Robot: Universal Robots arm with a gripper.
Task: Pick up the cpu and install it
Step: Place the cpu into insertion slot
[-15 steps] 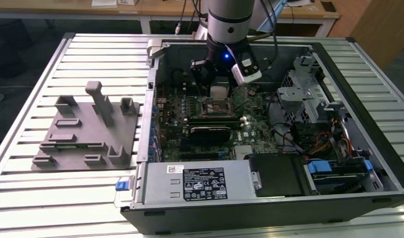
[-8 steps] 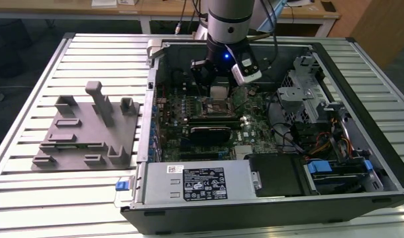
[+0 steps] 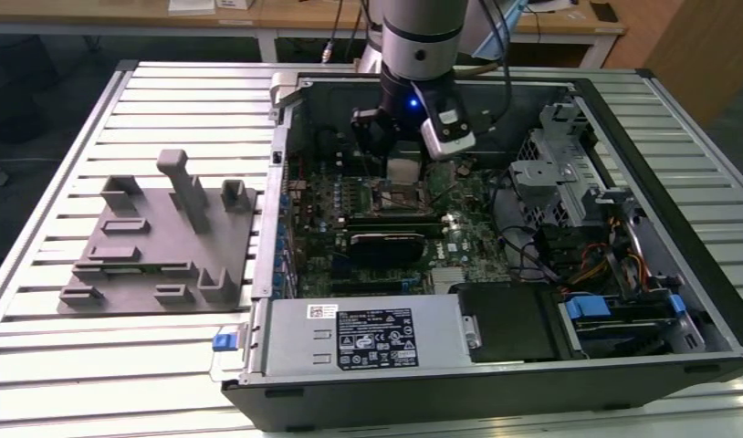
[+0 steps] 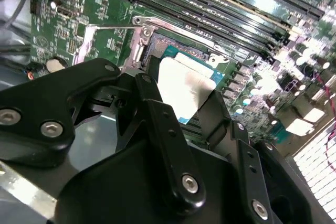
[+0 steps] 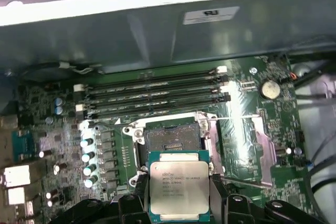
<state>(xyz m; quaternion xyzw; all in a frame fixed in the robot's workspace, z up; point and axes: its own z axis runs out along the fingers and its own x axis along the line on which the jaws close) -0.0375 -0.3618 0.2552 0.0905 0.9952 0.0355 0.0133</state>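
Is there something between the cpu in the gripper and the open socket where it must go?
Nothing visible. In the first wrist view the gripper holds the cpu close to the socket, whose retention frame is swung open to one side.

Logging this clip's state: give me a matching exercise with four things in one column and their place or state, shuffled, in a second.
1. cpu
2. socket
3. grey holder
4. memory slots

A. on the slatted table, outside the case
B. open, nothing seated in it
C. long black parallel rows
D. clamped in the gripper

Pairs: 1-D, 2-B, 3-A, 4-C
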